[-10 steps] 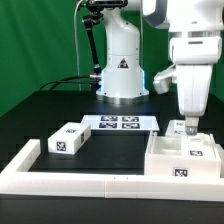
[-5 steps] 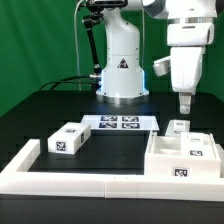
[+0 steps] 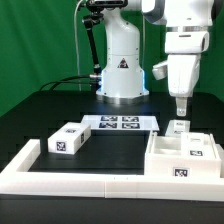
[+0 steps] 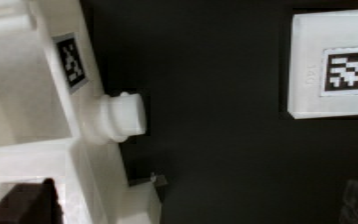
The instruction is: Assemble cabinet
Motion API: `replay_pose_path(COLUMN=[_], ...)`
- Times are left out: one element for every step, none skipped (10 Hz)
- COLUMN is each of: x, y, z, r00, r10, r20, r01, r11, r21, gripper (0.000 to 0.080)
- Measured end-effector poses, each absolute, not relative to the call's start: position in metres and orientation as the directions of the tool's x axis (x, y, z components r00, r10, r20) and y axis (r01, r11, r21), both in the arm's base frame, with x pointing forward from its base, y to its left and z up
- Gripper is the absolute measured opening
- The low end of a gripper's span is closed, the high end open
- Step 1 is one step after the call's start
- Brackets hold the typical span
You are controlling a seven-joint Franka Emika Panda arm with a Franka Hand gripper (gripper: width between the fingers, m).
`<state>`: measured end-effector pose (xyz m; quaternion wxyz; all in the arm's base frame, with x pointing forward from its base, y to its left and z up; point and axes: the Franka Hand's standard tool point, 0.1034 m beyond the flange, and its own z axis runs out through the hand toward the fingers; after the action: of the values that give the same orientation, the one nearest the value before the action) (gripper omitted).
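White plastic makes up nearly everything on the black tabletop [image 3: 110, 152], so edges run together and the compartments of the cabinet [image 3: 160, 168] are hard to tell apart. The cabinet stands at the exterior view's right, just behind the front rail of the low border frame [image 3: 70, 182], and its far side lies just inside the picture edge. Three square markers show on it. A small piece [image 3: 178, 127] at its rear is too small to make out. The gripper [image 3: 181, 113] hangs above that rear part, touching nothing. From this side it reads as one narrow shape, but the wrist view shows two dark, blurred fingers [image 4: 12, 198] at opposite corners, spread wide with nothing between them. That view also shows one round knob [image 4: 123, 112] on the cabinet's side and one tagged panel [image 4: 341, 75] cut off at the picture's edge; which part it is cannot be told. One loose block [image 3: 67, 140] with a marker lies well apart at the exterior view's left. One marker board [image 3: 120, 123] with four tags lies behind.
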<state>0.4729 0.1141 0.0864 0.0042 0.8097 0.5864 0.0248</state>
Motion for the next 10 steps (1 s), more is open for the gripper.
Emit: replay_pose_path(x=[0.472, 0.468, 0.457, 0.438, 0.425, 0.412, 0.400, 0.392, 0.395, 0.397], y=[0.114, 0.115, 0.120, 0.123, 0.125, 0.132, 0.134, 0.132, 0.131, 0.132], z=[0.086, 0.084, 0.083, 0.080, 0.076, 0.070, 0.061, 0.050, 0.052, 0.052], r00=[0.315, 0.321, 0.320, 0.304, 0.292, 0.280, 0.275, 0.284, 0.285, 0.285], r10=[0.948, 0.946, 0.946, 0.951, 0.955, 0.957, 0.956, 0.953, 0.954, 0.953], r20=[0.036, 0.037, 0.050, 0.055, 0.061, 0.081, 0.101, 0.104, 0.096, 0.102], r01=[0.948, 0.946, 0.945, 0.951, 0.954, 0.957, 0.958, 0.956, 0.956, 0.956], r11=[-0.316, -0.323, -0.322, -0.306, -0.295, -0.285, -0.282, -0.289, -0.290, -0.290], r21=[0.036, 0.035, 0.046, 0.049, 0.048, 0.056, 0.058, 0.041, 0.037, 0.043], gripper=[0.0797, 0.0797, 0.0797, 0.0797, 0.0797, 0.0797, 0.0797, 0.0797, 0.0797, 0.0797])
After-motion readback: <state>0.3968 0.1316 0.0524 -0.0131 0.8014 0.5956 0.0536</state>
